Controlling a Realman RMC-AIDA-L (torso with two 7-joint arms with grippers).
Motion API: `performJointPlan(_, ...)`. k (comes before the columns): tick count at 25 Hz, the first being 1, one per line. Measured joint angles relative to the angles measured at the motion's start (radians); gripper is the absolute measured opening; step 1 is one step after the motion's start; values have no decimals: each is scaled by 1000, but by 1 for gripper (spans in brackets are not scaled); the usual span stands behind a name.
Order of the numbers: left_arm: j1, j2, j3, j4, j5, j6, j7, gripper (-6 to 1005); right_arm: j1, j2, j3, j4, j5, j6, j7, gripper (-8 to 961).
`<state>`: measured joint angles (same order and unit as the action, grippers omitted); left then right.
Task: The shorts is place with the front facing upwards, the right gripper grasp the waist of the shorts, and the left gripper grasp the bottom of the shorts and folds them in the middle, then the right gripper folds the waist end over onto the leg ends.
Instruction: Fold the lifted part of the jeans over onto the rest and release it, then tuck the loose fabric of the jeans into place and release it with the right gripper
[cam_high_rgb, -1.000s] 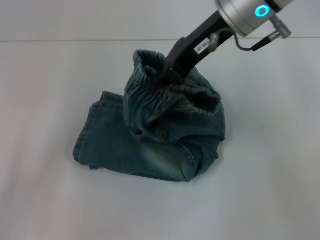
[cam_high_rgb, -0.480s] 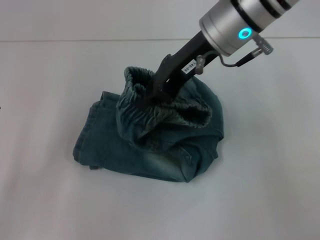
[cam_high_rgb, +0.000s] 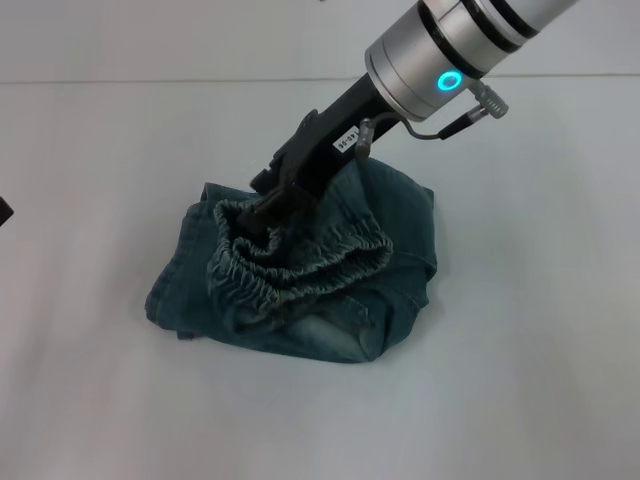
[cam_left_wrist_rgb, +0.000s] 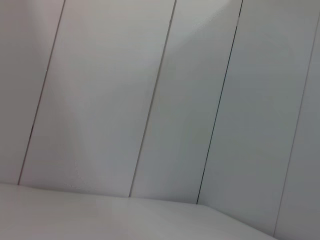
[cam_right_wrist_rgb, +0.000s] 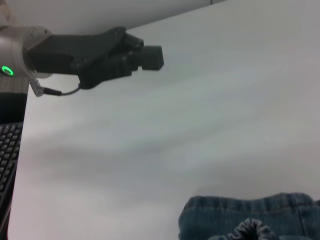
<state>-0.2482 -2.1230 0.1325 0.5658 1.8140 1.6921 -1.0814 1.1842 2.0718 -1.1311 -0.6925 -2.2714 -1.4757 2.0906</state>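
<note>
The black two-finger right tool (cam_high_rgb: 268, 207) is opening at the ruffled elastic waist (cam_high_rgb: 290, 268) of the blue-green denim shorts (cam_high_rgb: 300, 275). The shorts lie folded on a plain white tabletop (cam_high_rgb: 520, 350). The all-black left tool (cam_right_wrist_rgb: 142, 56) hovers far off, its grip unclear.

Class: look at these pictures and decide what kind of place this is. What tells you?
Probably a robot lab or test bench: a bare white table, plain panelled wall, a keyboard at the table's edge, and one pair of shorts.

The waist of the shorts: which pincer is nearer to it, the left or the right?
The right. The right pincer is opening at the waist of the shorts, over the folded shorts. The left pincer is off to the robot's left, apart from the shorts, above the table.
</note>
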Motion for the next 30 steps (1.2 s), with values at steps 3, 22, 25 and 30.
performJointPlan(3,-2,0,1,0,0,-6,0,0,0,-7,4,-5,0,-3,2,461)
performJointPlan(22,-13,2,1,-22,13,-35,0,0,-61,-115,107,-144,-35,-330,107,863)
performJointPlan(25,-21,4,1,-28,16,-47,0,0,-74,-116,100,-146,-82,-375,92,858)
performJointPlan(30,-38,9,3,-43,24,-61,0,0,-78,-88,70,-133,-167,-394,52,857)
